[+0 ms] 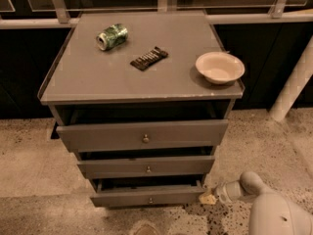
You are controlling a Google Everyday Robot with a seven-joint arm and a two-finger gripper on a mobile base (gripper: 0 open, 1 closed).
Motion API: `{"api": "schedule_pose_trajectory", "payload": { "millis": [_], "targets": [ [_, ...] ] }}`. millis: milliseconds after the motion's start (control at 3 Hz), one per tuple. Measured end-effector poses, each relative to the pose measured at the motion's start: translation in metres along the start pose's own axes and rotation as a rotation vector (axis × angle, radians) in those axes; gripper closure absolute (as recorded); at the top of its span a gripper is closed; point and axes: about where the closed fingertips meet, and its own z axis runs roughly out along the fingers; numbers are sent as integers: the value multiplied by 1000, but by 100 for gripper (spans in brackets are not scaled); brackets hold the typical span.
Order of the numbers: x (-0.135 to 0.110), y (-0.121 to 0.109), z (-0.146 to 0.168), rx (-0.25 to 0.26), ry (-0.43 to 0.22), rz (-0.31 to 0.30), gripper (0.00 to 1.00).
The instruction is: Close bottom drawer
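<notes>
The grey cabinet has three drawers, all pulled out a little. The bottom drawer (149, 198) is the lowest and narrowest, with a slim front and a tiny round knob (150, 200). It stands partly open, with a dark gap above its front panel. The gripper (207, 198) is at the lower right, on the end of the white arm, right beside the bottom drawer's right front corner, near the floor.
The medium drawer (146, 166) and the widest top drawer (143, 135) stick out above. On the cabinet top (88, 77) lie a crushed green can (111, 36), a dark snack bar (148, 58) and a white bowl (219, 67). A white post (293, 84) stands at right on the speckled floor.
</notes>
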Motion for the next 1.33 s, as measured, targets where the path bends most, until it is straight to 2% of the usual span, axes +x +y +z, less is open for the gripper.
{"api": "schedule_pose_trajectory", "payload": {
  "millis": [333, 667, 1000, 1333],
  "targets": [
    [0, 0, 0, 0, 0, 0, 100],
    [-12, -16, -4, 87, -73, 23, 100],
    [-30, -38, -12, 224, -225, 92, 100],
    [-36, -53, -20, 323, -306, 130, 100]
  ]
}}
